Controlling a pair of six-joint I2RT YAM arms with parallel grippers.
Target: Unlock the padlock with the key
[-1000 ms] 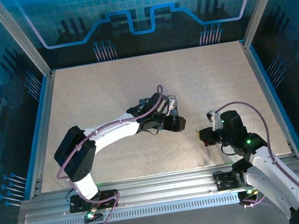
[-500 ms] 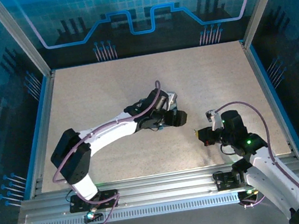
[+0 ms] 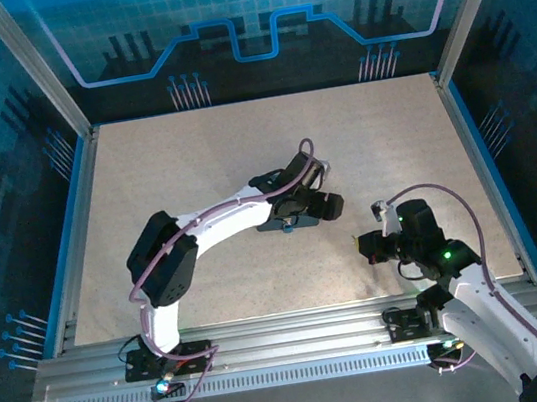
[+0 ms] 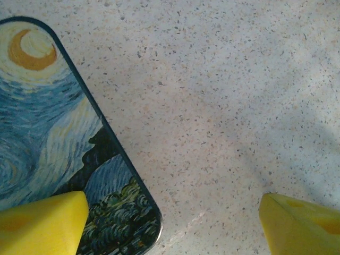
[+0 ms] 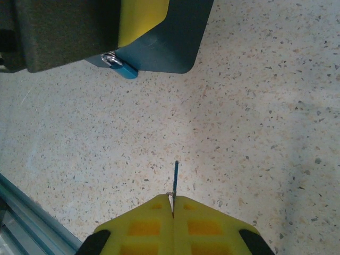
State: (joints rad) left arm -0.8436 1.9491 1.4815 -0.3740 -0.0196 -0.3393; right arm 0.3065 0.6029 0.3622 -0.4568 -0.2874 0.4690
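The speckled table [image 3: 192,162] bears one swirl-painted tin [image 4: 48,133], lying flat.

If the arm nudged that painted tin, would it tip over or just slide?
Likely slide: the tin lies flat and low on the smooth table. Its glossy lid and rounded corners look slippery, so the open left end effector might lose it.

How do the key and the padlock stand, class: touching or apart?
Apart. The right wrist view shows bare table between the key, held in the right gripper, and the padlock.
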